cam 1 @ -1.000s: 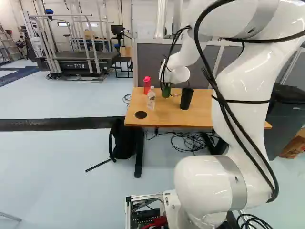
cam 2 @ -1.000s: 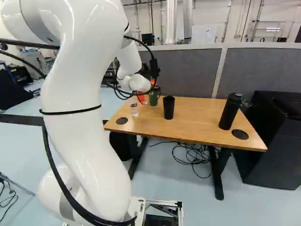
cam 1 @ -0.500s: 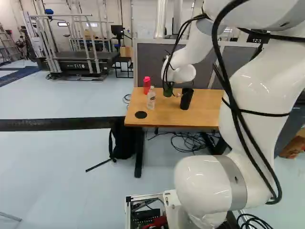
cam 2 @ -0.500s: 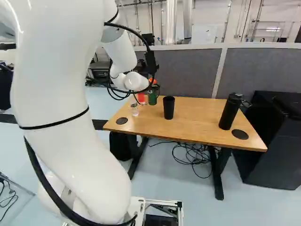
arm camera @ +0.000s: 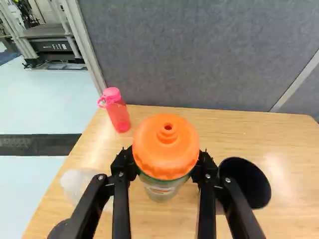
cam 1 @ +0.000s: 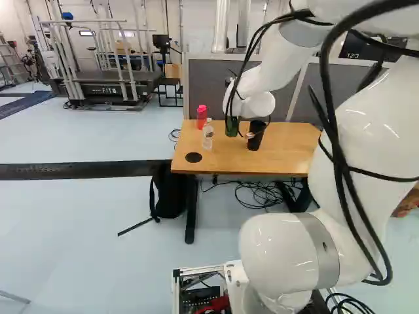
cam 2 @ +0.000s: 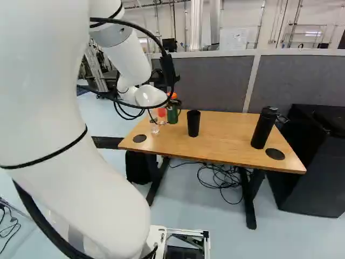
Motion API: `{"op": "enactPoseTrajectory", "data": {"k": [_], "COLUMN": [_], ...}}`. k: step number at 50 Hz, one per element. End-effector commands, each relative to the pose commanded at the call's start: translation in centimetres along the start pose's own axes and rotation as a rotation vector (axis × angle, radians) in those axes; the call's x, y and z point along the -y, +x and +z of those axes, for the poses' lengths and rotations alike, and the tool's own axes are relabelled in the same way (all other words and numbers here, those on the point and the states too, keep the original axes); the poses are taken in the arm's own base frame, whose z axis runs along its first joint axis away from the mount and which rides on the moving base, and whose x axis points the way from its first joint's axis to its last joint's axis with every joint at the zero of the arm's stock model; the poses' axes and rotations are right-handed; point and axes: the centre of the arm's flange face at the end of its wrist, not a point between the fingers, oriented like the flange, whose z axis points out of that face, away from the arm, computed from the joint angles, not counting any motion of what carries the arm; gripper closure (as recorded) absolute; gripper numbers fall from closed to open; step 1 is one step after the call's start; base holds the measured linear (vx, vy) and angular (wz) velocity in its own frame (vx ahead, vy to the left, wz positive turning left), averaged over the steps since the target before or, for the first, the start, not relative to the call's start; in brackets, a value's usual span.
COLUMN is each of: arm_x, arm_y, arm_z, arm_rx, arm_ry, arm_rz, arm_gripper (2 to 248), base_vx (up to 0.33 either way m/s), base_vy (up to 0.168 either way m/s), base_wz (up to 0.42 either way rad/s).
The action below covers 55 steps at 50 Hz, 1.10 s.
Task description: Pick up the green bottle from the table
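We hold the green bottle [cam 2: 172, 115] in our tool [cam 2: 174, 102].
Its 2 fingers pinch just below the orange cap [arm camera: 166, 147], near the black cup [cam 2: 193, 124] on the desk [cam 2: 232, 137].

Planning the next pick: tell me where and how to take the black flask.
Grip the black flask mid-body, probably from the base's side, closing from both sides. It stands upright on the table, its body tall and round below the lid; the loop juts sideways, so stay below it.
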Motion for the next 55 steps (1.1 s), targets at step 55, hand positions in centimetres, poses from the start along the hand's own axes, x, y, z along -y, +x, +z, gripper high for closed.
{"op": "enactPoseTrajectory", "data": {"k": [55], "arm_x": [1.5], "arm_y": [-5.1], "arm_z": [-9.0], "arm_rx": [-0.021], "arm_ry": [0.038], "arm_rz": [-0.018], "arm_gripper": [220], "base_vx": [0.000], "base_vy": [0.000], "base_wz": [0.000]}}
